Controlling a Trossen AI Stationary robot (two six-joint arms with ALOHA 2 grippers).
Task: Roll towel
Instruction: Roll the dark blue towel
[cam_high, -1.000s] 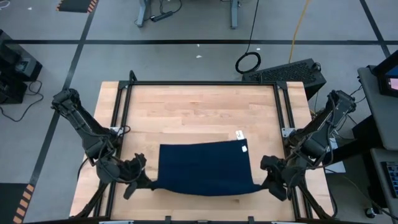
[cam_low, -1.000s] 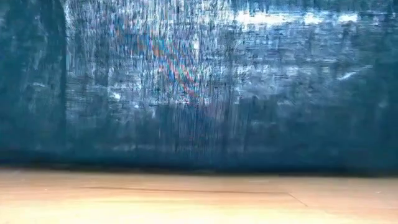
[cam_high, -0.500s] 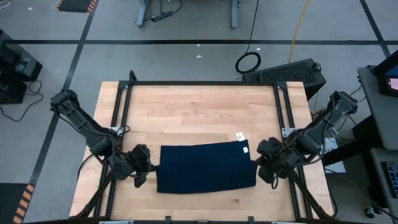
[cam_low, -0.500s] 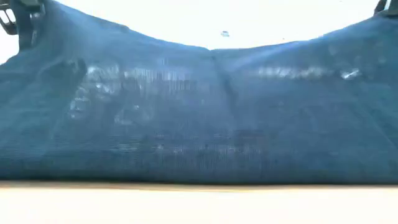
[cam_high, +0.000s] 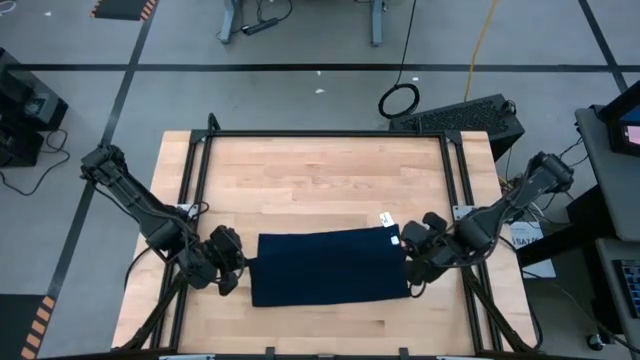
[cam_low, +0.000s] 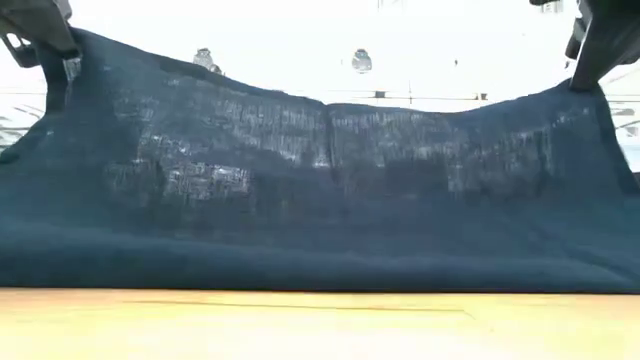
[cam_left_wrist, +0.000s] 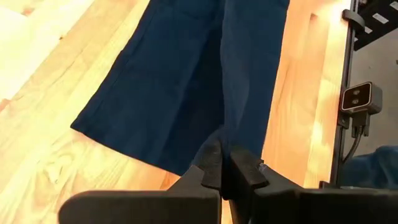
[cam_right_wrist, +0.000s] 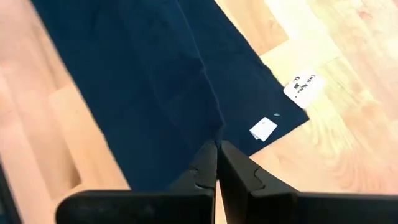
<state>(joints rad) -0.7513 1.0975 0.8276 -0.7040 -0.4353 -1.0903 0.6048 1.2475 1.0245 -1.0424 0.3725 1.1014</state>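
Observation:
The dark navy towel (cam_high: 330, 268) lies across the near half of the wooden table (cam_high: 320, 180), with a small white tag (cam_right_wrist: 263, 129) by its right far corner. My left gripper (cam_high: 240, 272) is shut on the towel's left end and my right gripper (cam_high: 410, 266) on its right end. In the low view the held edge (cam_low: 330, 105) rises at both ends toward the grippers and sags in the middle. The lower part of the cloth (cam_low: 320, 270) rests on the table. My left gripper pinches the towel's left end (cam_left_wrist: 222, 134) between its two shut fingers, coming slanting down from the table's left. That end is lifted off the table and a ridge of cloth runs away from the fingers. One layer or several, I cannot tell. My right gripper pinches the towel's right end (cam_right_wrist: 214, 134) between its two shut fingers, slanting down from the table's right. The end is raised off the table. The edge hangs slack from here across to the other gripper.
A loose white label (cam_high: 384, 217) lies on the wood just beyond the towel's right far corner. A black frame (cam_high: 200, 180) runs along the table's sides. Bare wood stretches from the towel to the far edge.
Both grippers have gone from the near edge toward the far edge and toward each other, sinking and tipping further down, still shut on the towel. The raised near edge has been carried back over the cloth and lowered. It now sags in the middle, and the towel looks shorter from near to far.

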